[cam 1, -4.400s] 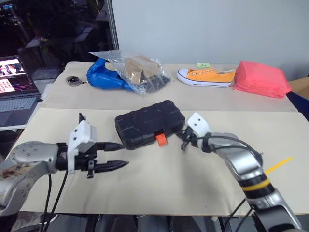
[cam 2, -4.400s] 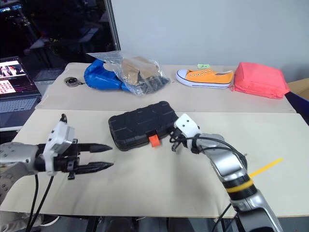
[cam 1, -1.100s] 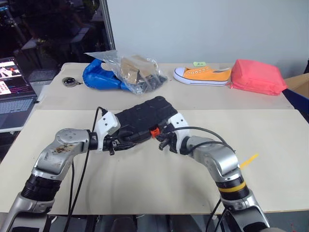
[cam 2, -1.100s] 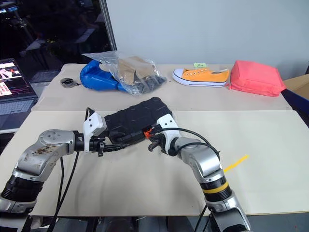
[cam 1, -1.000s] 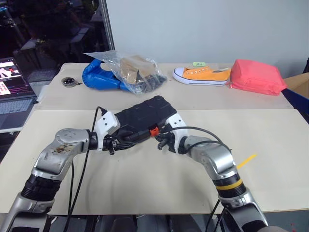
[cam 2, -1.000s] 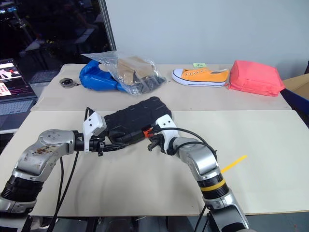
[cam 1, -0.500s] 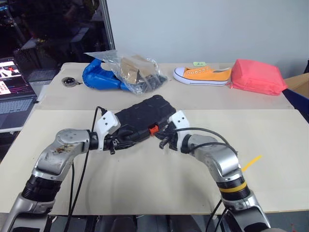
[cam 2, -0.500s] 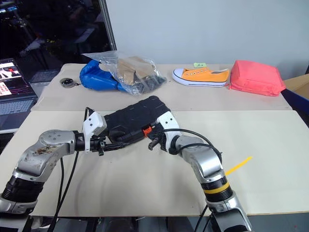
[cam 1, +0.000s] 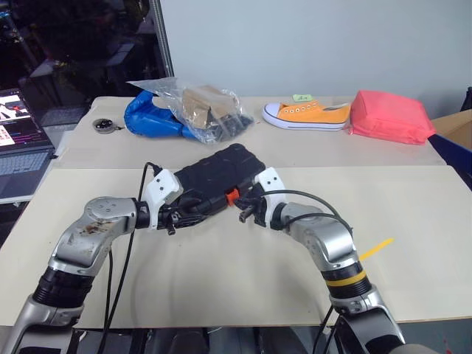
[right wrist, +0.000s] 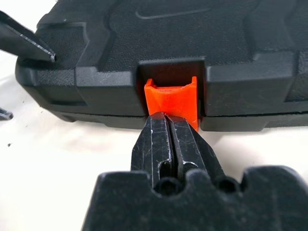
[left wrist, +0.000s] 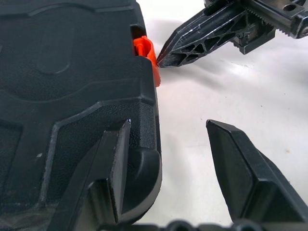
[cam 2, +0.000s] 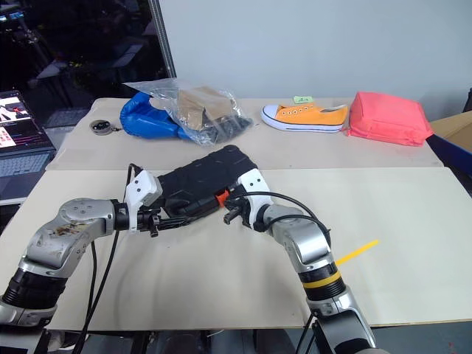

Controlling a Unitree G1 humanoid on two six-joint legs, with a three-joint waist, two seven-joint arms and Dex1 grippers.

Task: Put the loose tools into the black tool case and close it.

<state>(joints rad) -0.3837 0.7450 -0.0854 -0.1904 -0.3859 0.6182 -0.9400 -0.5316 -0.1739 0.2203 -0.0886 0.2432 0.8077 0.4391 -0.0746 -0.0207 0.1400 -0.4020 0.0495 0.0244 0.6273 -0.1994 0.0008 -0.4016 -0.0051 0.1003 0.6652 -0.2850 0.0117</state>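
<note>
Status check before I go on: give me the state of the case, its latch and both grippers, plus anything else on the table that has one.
black tool case: lid down, front corner between the open fingers.
orange latch: sticks out from the front edge.
left gripper: open, straddling the case's corner.
right gripper: shut, tips against the latch.
laptop: open, screen lit.
clear plastic bag: lying on the table, filled.

Black textured tool case (cam 1: 217, 179) — orange latch (right wrist: 172, 100), orange-and-white shoe (cam 1: 306, 114), pink pouch (cam 1: 389, 118), blue boxing glove
</note>
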